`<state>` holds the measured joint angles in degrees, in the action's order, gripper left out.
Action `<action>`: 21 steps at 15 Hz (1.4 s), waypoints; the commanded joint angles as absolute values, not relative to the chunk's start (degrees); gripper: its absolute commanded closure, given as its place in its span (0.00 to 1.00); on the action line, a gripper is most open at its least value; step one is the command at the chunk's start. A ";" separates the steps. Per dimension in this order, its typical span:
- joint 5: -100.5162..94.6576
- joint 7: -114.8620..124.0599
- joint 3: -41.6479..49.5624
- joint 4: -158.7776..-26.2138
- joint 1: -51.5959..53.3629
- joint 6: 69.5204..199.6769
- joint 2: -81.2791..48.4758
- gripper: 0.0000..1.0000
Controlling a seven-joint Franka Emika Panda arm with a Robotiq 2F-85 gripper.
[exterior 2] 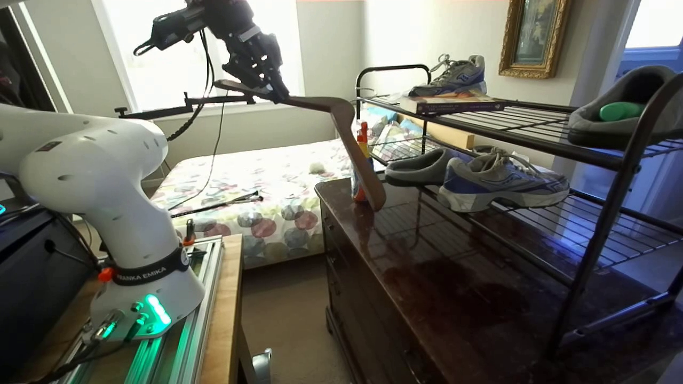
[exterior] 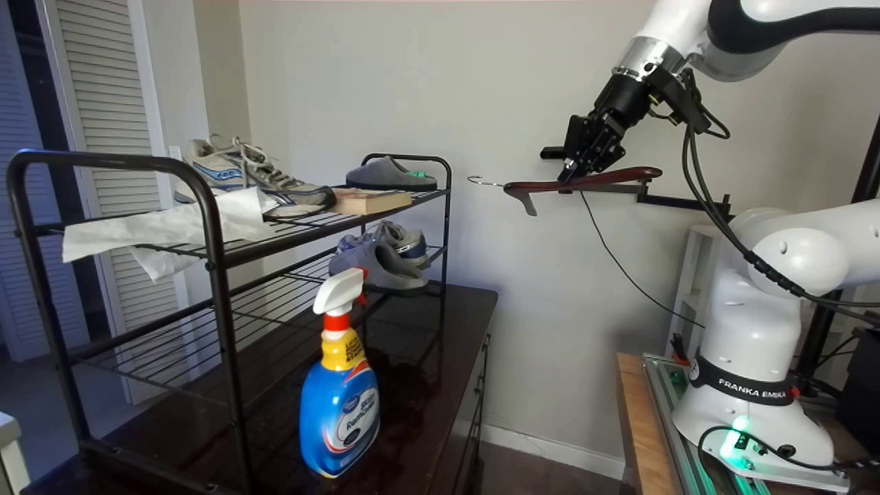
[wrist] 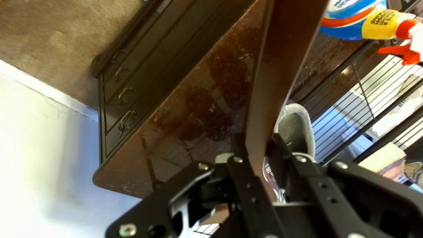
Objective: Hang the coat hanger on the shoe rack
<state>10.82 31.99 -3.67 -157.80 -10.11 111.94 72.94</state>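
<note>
Coat hanger, up in the air, is pinched along one reddish-brown bar, between bend and tip, by the gripper. The hanger's metal hook points toward the shoe rack, apart from it. On top of the rack lie a book, a grey slipper and a white sheet. The rack and, beside it, a spray bottle stand on a glossy dark cabinet.

In an exterior view the window is blown out to white; the glossy desk carries reflections and a green lamp glares. Wrist view: wall burnt out toward lower left, my hand soft, slightly out of focus.
</note>
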 commanded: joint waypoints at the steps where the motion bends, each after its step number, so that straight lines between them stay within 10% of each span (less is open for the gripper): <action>1: 12.53 31.52 -5.75 -157.55 -10.90 118.03 74.55 0.94; 21: 12.32 48.19 -21.47 -158.28 -17.84 174.90 52.14 0.94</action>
